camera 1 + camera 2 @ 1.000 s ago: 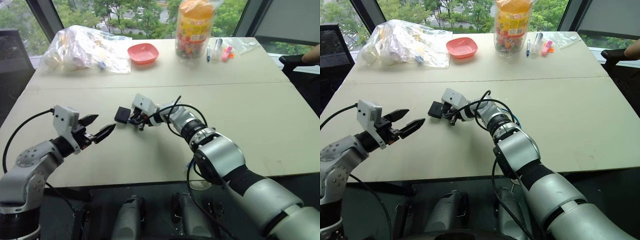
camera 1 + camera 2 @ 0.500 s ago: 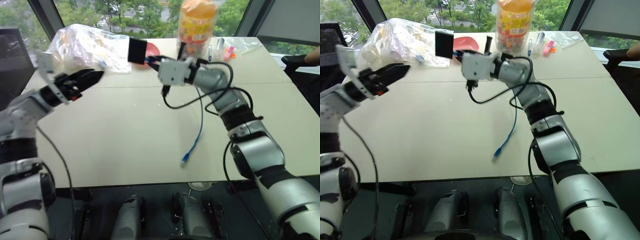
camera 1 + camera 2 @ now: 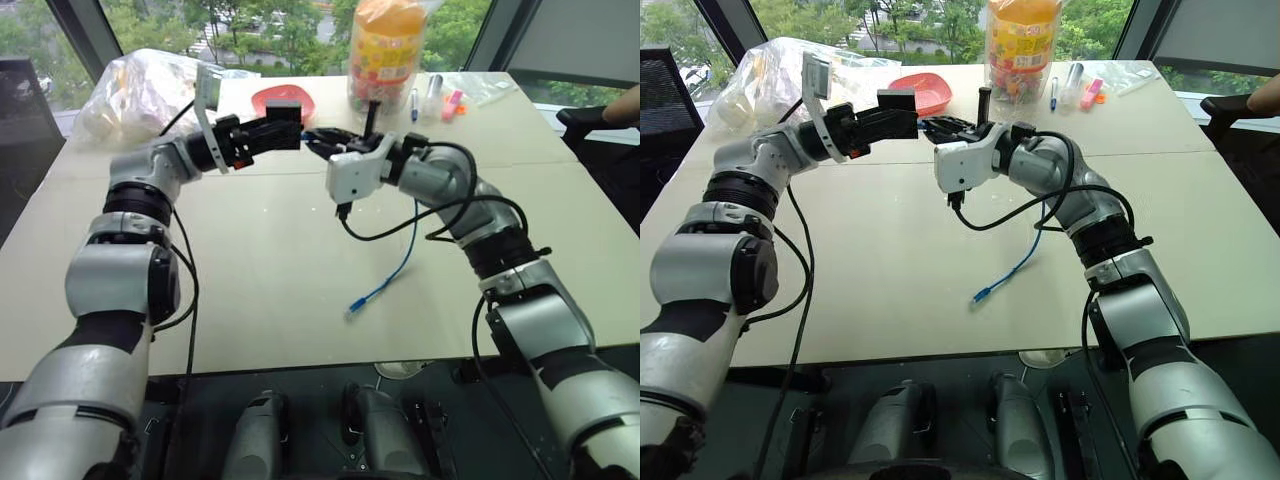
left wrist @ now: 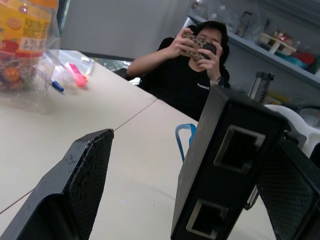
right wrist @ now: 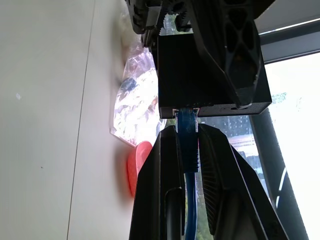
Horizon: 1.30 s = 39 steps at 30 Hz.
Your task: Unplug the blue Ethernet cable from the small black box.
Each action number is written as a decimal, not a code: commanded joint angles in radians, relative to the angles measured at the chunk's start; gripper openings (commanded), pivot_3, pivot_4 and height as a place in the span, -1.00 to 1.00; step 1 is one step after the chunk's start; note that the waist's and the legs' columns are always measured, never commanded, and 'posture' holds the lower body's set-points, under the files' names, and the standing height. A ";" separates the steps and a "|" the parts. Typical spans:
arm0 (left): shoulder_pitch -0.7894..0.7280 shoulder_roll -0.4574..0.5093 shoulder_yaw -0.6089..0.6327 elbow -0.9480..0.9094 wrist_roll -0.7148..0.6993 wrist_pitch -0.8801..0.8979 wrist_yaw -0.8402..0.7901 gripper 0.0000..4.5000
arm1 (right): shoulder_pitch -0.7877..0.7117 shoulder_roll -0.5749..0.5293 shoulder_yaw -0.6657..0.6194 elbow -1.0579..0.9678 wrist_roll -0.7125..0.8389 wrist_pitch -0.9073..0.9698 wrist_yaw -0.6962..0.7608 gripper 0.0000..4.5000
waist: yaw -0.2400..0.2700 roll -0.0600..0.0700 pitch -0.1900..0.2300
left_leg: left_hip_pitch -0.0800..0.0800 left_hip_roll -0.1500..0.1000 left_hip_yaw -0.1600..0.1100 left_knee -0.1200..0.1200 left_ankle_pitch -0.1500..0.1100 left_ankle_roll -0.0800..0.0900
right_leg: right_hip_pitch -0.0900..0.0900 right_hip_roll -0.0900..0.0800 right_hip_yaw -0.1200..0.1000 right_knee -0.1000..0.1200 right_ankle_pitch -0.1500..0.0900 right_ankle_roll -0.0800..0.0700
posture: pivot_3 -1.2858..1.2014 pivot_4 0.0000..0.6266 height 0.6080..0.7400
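Beige table (image 3: 300, 300) — daylit windows (image 3: 260, 25) behind, trees outside

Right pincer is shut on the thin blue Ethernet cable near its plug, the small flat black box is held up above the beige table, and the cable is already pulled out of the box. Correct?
Not quite. The right wrist view shows the thin blue Ethernet cable plugged into the small flat black box. The rest holds: the right pincer is shut on it near the plug, above the beige table.

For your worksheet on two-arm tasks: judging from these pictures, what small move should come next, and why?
Probably close the left gripper on the small black box. Its jaws stand open on either side of the box, while the right gripper is shut on the blue Ethernet cable just behind the plug, which sits in the port.
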<state>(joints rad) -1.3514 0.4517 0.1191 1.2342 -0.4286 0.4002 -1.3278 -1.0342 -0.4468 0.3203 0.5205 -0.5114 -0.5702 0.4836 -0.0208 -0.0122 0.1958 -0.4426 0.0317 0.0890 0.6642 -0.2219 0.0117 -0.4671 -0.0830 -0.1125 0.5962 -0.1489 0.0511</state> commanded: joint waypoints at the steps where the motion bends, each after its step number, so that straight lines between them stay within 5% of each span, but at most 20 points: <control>1: -0.058 0.007 0.031 0.013 0.025 -0.014 -0.060 0.55 | 0.008 -0.017 -0.011 -0.078 0.007 0.033 0.006 -1.00 | 0.002 0.000 0.000 | 0.000 0.000 0.000 0.000 0.000 0.000 | 0.000 0.000 0.000 0.000 0.000 0.000 | 0.03 -0.52 1.00; 7: -0.057 0.008 0.019 0.017 0.076 0.010 -0.168 -0.59 | 0.049 -0.024 -0.009 -0.133 0.017 0.093 0.034 -1.00 | 0.004 0.000 0.000 | 0.000 0.000 0.000 0.000 0.000 0.000 | 0.000 0.000 0.000 0.000 0.000 0.000 | 0.03 -0.52 1.00; 9: -0.054 0.007 0.024 0.016 0.088 0.011 -0.177 -0.76 | 0.060 -0.026 -0.008 -0.150 0.026 0.113 0.053 -1.00 | 0.003 0.000 0.000 | 0.000 0.000 -0.001 0.000 0.000 0.000 | 0.000 0.000 0.000 0.000 0.000 0.000 | 0.03 -0.52 1.00; 13: -0.036 0.000 0.051 0.020 0.097 -0.006 -0.118 -0.76 | 0.098 -0.031 -0.036 -0.203 0.075 0.176 0.087 -0.11 | 0.006 0.000 0.000 | 0.000 0.000 -0.001 0.001 0.000 0.000 | 0.001 0.000 0.000 0.000 0.000 0.000 | 0.03 -0.52 1.00; 16: -0.019 0.003 0.096 0.019 0.066 0.023 -0.103 -0.76 | 0.225 0.023 -0.160 -0.360 0.268 0.443 0.122 0.54 | 0.008 0.000 0.000 | 0.000 0.000 -0.002 0.001 0.000 0.000 | 0.001 -0.001 0.000 0.000 0.000 0.000 | 0.03 -0.52 1.00; 21: 0.011 -0.005 0.173 0.001 0.013 0.095 -0.103 -0.76 | 0.431 0.296 -0.454 -0.775 1.044 1.202 0.052 0.54 | 0.005 0.000 0.000 | 0.000 0.002 -0.006 0.001 0.000 0.000 | 0.001 -0.001 0.000 0.002 0.002 -0.004 | 0.03 -0.52 1.00; 25: 0.042 -0.035 0.206 -0.017 -0.015 0.153 -0.096 -0.76 | 0.509 0.424 -0.573 -0.876 1.429 1.417 -0.081 0.54 | 0.008 0.000 0.000 | 0.001 0.004 -0.007 0.002 0.000 0.000 | 0.001 -0.001 0.000 0.003 0.003 -0.004 | 0.03 -0.52 1.00; 39: 0.106 -0.121 0.240 -0.152 -0.108 0.349 -0.108 -0.76 | 0.540 0.512 -0.510 -0.822 1.493 1.384 -0.255 0.54 | 0.007 0.000 0.000 | 0.000 0.002 -0.007 0.002 -0.001 0.001 | 0.002 -0.001 0.000 0.000 0.002 -0.003 | 0.03 -0.52 1.00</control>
<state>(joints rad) -1.2434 0.3296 0.3406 1.1220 -0.5043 0.7296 -1.4253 -0.4887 0.0607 -0.1987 -0.2869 0.9742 0.8380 0.2279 -0.0137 -0.0122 0.1955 -0.4423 0.0341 0.0817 0.6664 -0.2226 0.0127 -0.4652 -0.0843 -0.1128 0.5967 -0.1468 0.0482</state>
